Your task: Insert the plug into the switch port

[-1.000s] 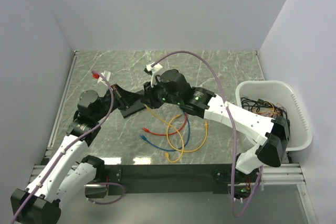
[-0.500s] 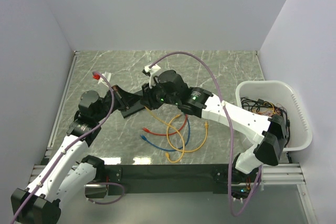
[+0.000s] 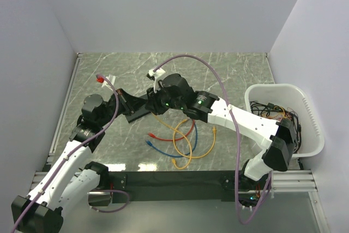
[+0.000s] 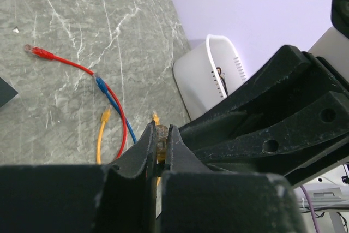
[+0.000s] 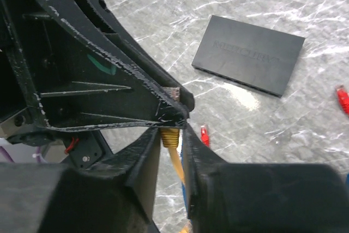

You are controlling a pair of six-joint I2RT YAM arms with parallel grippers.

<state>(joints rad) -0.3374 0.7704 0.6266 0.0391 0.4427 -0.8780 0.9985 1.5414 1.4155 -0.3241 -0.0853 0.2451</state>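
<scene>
The switch [image 5: 248,53] is a flat matte-black box lying on the marble table; in the top view [image 3: 134,115] it lies partly under the two grippers. My left gripper [image 4: 159,135] is shut on the clear tip of a yellow plug [image 4: 160,136]. My right gripper [image 5: 171,135] is open, its fingers [image 5: 148,151] on either side of the plug's yellow boot [image 5: 170,136], with a small gap on the right side. In the top view the left gripper [image 3: 143,105] and right gripper [image 3: 155,106] meet tip to tip just above the switch's right end.
Loose yellow [image 3: 182,141], red [image 3: 188,129] and blue [image 3: 161,149] patch cables lie on the table in front of the grippers. A white tub [image 3: 305,107] with several cables stands at the right edge. White walls enclose the table.
My right arm has barely moved, its fingers staying at the left gripper and the plug. The left arm has stayed still.
</scene>
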